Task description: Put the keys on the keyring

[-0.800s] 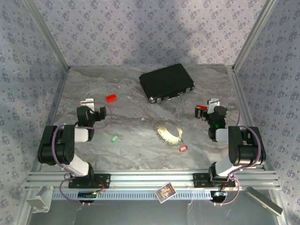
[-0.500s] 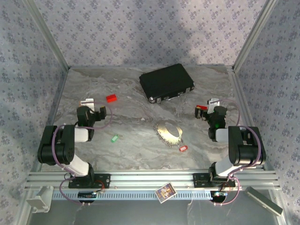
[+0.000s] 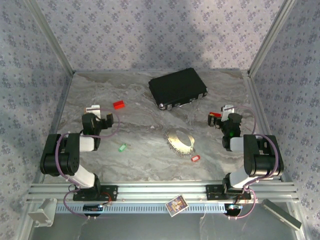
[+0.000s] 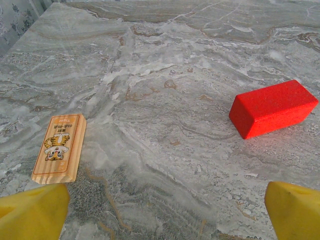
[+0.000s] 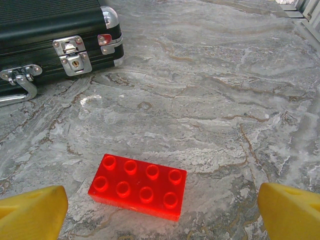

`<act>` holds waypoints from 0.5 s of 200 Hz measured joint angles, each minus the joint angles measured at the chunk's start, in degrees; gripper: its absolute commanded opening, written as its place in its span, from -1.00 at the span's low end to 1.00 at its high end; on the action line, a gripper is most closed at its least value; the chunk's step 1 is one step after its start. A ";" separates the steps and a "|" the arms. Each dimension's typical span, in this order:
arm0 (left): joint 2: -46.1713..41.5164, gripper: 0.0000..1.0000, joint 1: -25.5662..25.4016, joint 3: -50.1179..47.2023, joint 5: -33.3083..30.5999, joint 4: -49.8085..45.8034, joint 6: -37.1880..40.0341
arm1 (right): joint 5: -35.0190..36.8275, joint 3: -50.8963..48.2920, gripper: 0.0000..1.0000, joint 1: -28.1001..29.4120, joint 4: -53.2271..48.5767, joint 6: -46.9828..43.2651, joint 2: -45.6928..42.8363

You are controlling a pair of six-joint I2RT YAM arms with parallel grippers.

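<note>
Plainly nothing is threaded yet: on the veined, polished grey marble bench (image 3: 145, 162), the left hand (image 3: 98, 119) stands spread wide and empty, facing a small printed wooden tile (image 4: 59, 148) and a matte, solid red block (image 4: 272, 108). Nearer the arms lies the green key (image 3: 121, 147), a tiny flat sliver with a plastic tag, well apart from the keyring (image 3: 180, 141). The keyring is a pale, shiny gold loop with a beaded edge, lying flat at mid-bench on the near side of the ribbed black case (image 3: 178, 88) with chrome latches. The red key (image 3: 195, 158) rests just beside the ring's near right edge. At right, the right hand (image 3: 223, 120) is likewise wide open and empty, facing a glossy studded red brick (image 5: 138, 186). The likely hazards: keys this small and flat may skid on the slick stone as fingers close; the loose ring may slide or flop when a key is pressed to it; and either red piece could be taken for the red key.
</note>
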 measured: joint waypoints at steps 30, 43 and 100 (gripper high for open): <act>0.00 0.99 0.00 0.00 0.00 0.00 -0.02 | 0.00 0.00 0.98 0.00 0.00 0.00 0.00; -0.04 0.99 0.02 0.00 0.00 -0.02 -0.02 | 0.00 0.00 0.98 -0.02 -0.09 0.00 -0.02; -14.84 0.99 0.00 3.78 -1.07 -13.44 -1.01 | 0.00 8.02 0.98 0.26 -18.40 1.62 -12.13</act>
